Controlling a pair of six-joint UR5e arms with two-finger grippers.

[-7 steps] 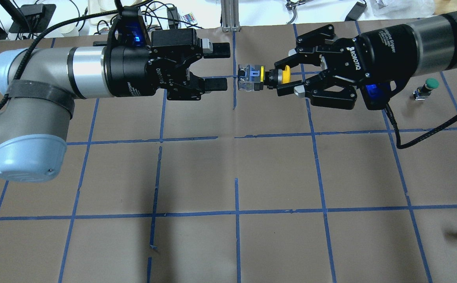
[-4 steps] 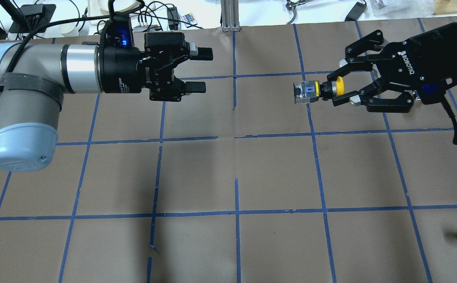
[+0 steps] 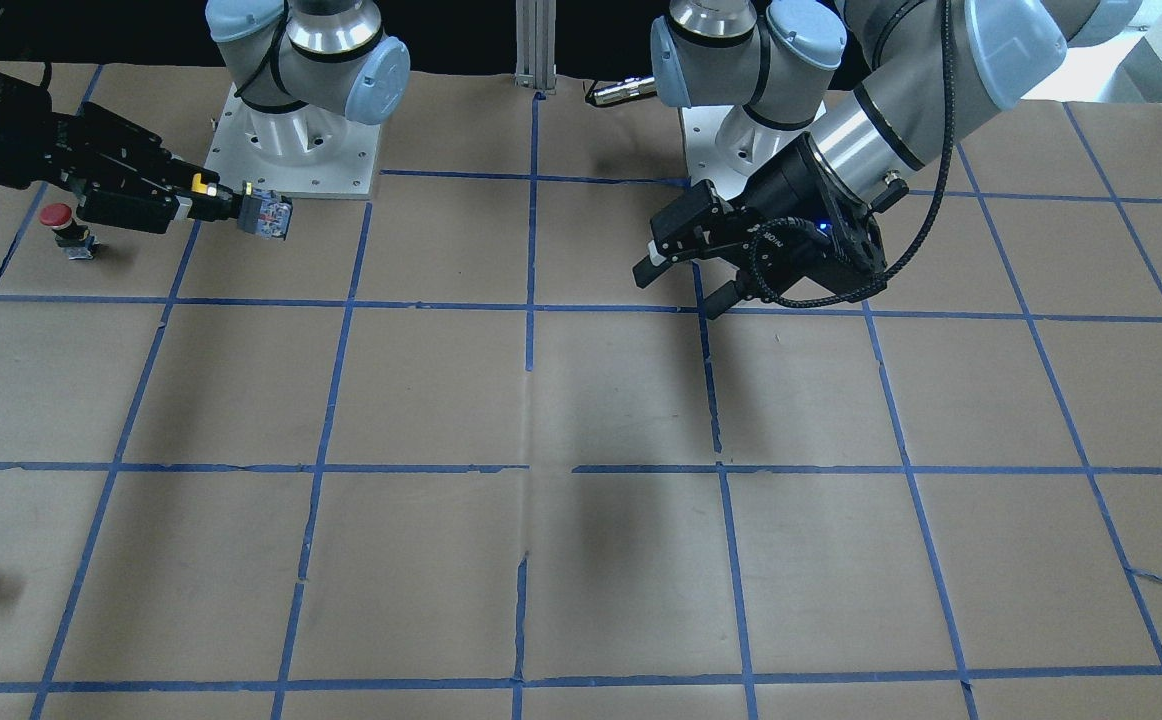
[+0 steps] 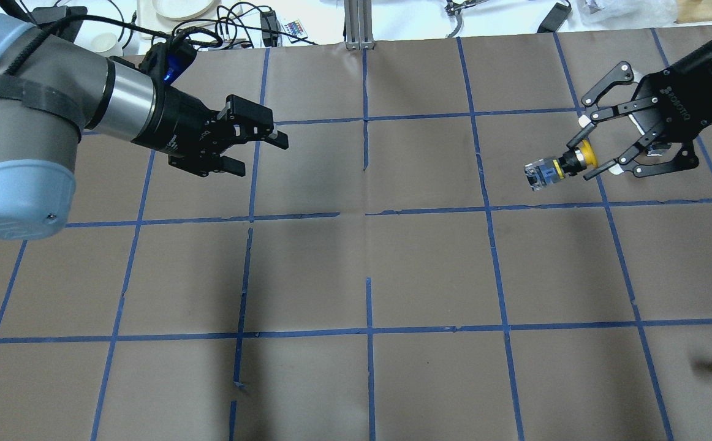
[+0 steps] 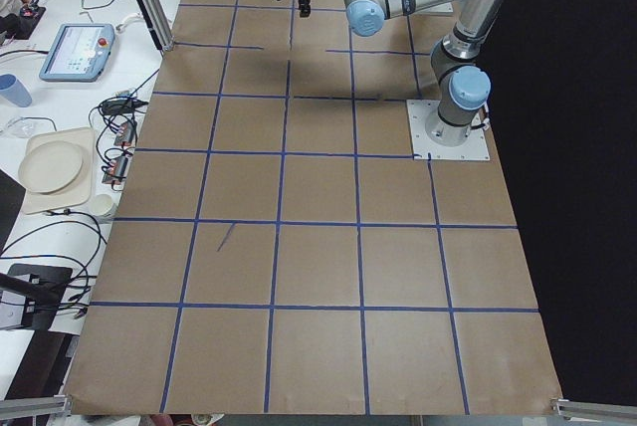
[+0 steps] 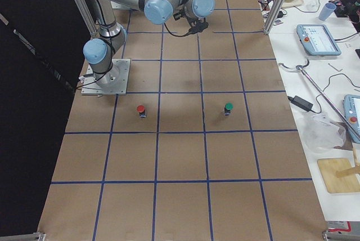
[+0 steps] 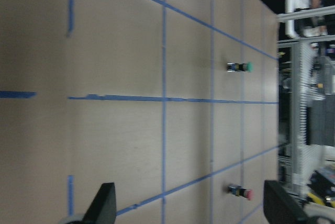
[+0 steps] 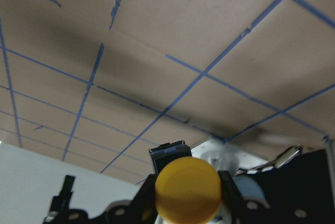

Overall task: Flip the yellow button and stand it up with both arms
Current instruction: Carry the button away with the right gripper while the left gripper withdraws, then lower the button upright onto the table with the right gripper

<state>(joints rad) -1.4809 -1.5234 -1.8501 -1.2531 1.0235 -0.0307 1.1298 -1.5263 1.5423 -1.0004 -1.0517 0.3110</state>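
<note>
Button [image 4: 553, 169] tilted, far end down, yellow cap facing right pincer [image 4: 579, 160]

Brown paper desk [image 4: 429, 269] gridded with blue tape [image 4: 368, 331].
A white bench [image 5: 60, 98] along its far edge holds cables [image 4: 239, 24], a plate [image 5: 52, 169] and a tablet [image 5: 77, 51]; an aluminium post [image 4: 356, 24] rises at the rim.
</note>
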